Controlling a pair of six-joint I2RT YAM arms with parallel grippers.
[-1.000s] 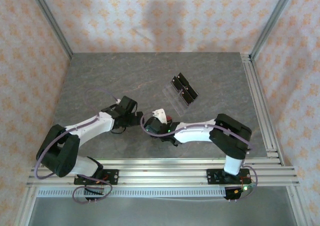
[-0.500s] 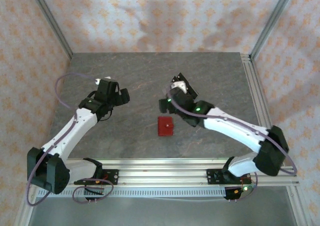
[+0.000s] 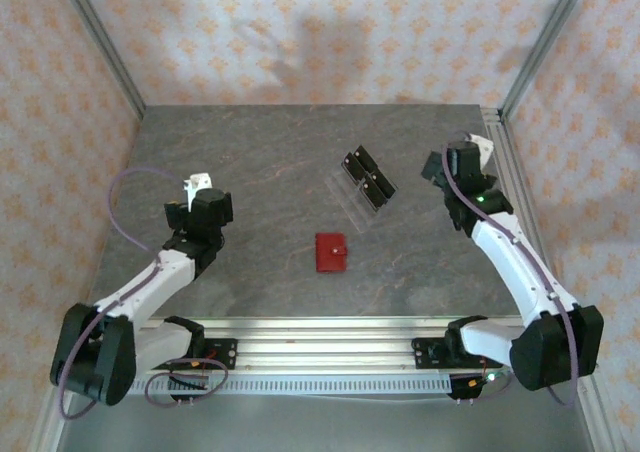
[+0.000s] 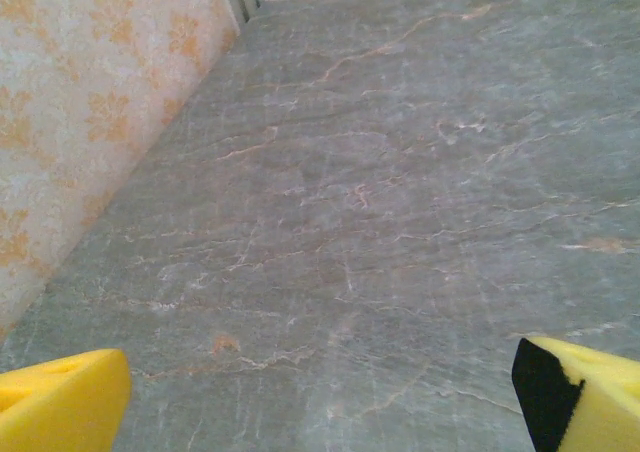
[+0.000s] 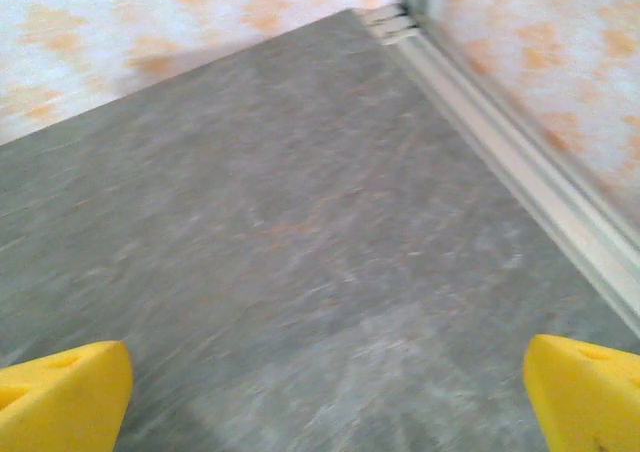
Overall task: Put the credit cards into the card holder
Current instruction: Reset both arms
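Swung outward now, left claw (image 4: 320, 397) and right claw (image 5: 322, 392) both gape empty, card holder (image 3: 331, 253) lying closed between them.

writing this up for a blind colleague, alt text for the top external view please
A closed red card holder lies mid-way across the grey table, with a clear stand of black blocks just behind it. The left gripper and right gripper hover far to either side.
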